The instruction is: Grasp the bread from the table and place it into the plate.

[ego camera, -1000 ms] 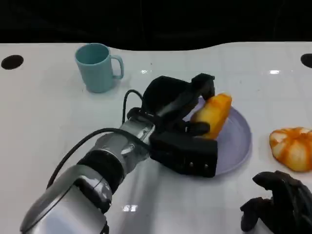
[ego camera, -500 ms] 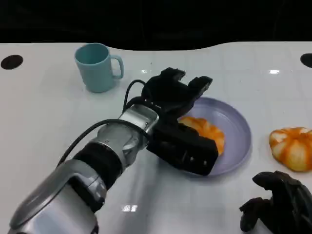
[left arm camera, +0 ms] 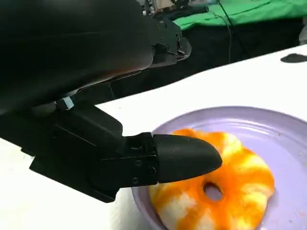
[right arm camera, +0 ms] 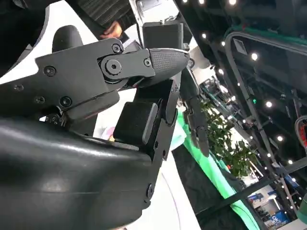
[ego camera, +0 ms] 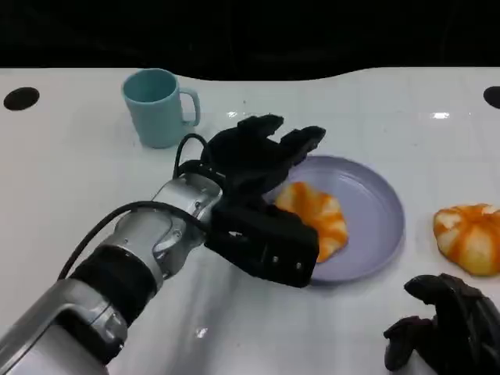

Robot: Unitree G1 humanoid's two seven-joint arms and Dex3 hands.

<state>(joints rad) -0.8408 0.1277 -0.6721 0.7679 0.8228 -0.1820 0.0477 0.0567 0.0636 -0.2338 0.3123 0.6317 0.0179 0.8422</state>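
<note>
Head view: bread (ego camera: pixel 316 221) lying flat on the plate (ego camera: pixel 375 203), toward the plate's left side, task seemingly all but done. Left hand (ego camera: pixel 258 168) spread above the plate's left rim, fingers apart, holding nothing, not touching the bread. Right hand (ego camera: pixel 445 332) held above the tabletop (ego camera: pixel 94 180) well below the plate, fingers curled in on nothing. Second orange bun (ego camera: pixel 469 237) just right of the plate, teal mug (ego camera: pixel 158 107) well to its upper left.

Left wrist view: bread (left arm camera: pixel 216 187) a rounded ring with a small central hole, orange-and-cream lobes, inside the plate (left arm camera: pixel 268 124) near its rim. No clear long axis; hole facing up. Probably light, soft, easily squashed; best taken across the outer edge with gentle pressure.

Right wrist view: black fingers (right arm camera: pixel 144 62) folded close, nothing between them.
</note>
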